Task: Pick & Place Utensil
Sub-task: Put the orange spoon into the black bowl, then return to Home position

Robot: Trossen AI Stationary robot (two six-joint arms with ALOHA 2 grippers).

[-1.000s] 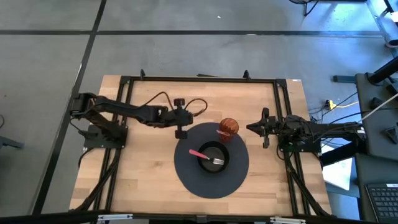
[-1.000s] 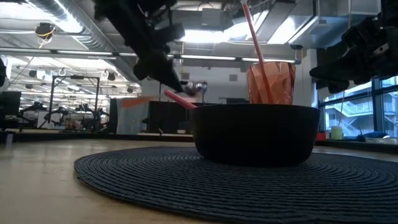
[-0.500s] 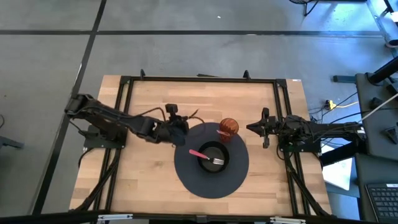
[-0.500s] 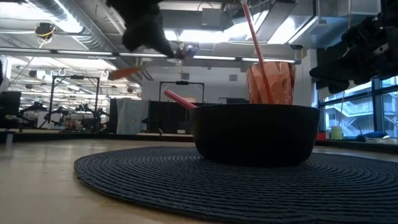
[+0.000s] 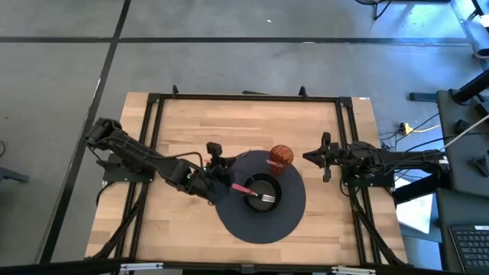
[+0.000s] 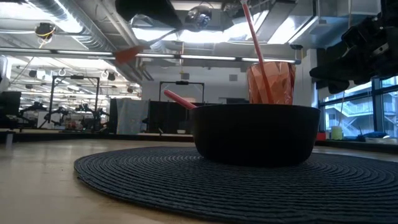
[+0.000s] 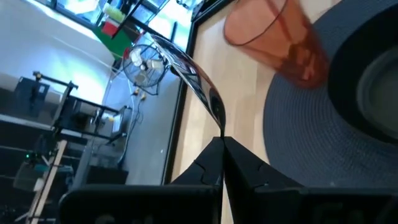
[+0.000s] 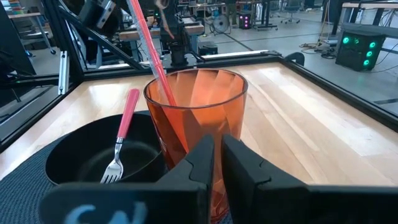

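Left gripper [image 5: 216, 182] hangs at the mat's [image 5: 260, 226] far-left edge, fingers pinched shut on a metal spoon [image 7: 186, 68]; in the left wrist view the spoon rises out from between the closed tips, bowl end farthest from the hand, long axis at a slant to the fingers. The spoon is in the air, touching nothing else.

Bowl [image 5: 262, 192] sits just ahead of this gripper, toward the table's middle, with a pink-handled fork [image 5: 254, 192] already lying in it, handle pointing back at the gripper. Cup [image 5: 280, 157] with a pink straw [image 8: 149, 53] stands beyond the bowl and off to the side, touching or nearly touching its rim; can't tell which.

Right gripper [image 5: 325, 158] waits on the far side of the cup, fingers nearly together, holding nothing.

Judgement: left arm is nearer the bowl and carries the utensil, so the place is its job. Target lies forward of the hand; the spoon doesn't point that way yet.
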